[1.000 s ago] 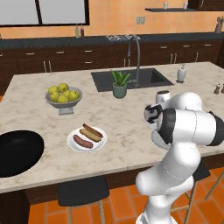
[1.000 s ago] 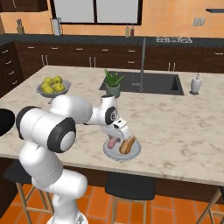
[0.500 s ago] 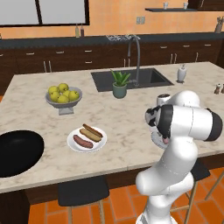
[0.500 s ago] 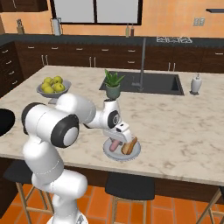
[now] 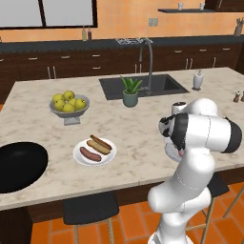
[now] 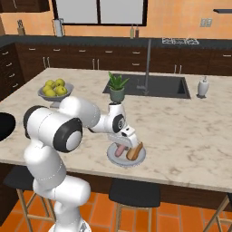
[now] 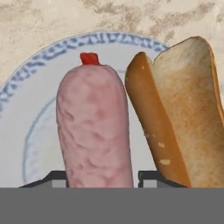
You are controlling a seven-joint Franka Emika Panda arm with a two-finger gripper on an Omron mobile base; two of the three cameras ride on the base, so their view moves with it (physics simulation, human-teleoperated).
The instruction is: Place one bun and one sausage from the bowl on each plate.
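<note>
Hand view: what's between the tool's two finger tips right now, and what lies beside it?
In the hand view the pink sausage stands between the tool's tips, over the blue-rimmed plate. The bun lies right beside it on that plate.

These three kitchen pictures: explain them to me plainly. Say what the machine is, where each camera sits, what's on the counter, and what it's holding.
The white machine is a robot arm on a drivable base. Two cameras ride behind it, to its left and right; the third sits on its hand, looking along the fingers.

On the marble counter lie a black bowl, a grey bowl of fruit, a potted plant and two plates. The white plate already has a bun and a sausage. Over the blue-rimmed plate, the hand is shut on a pink sausage, beside a bun.
</note>
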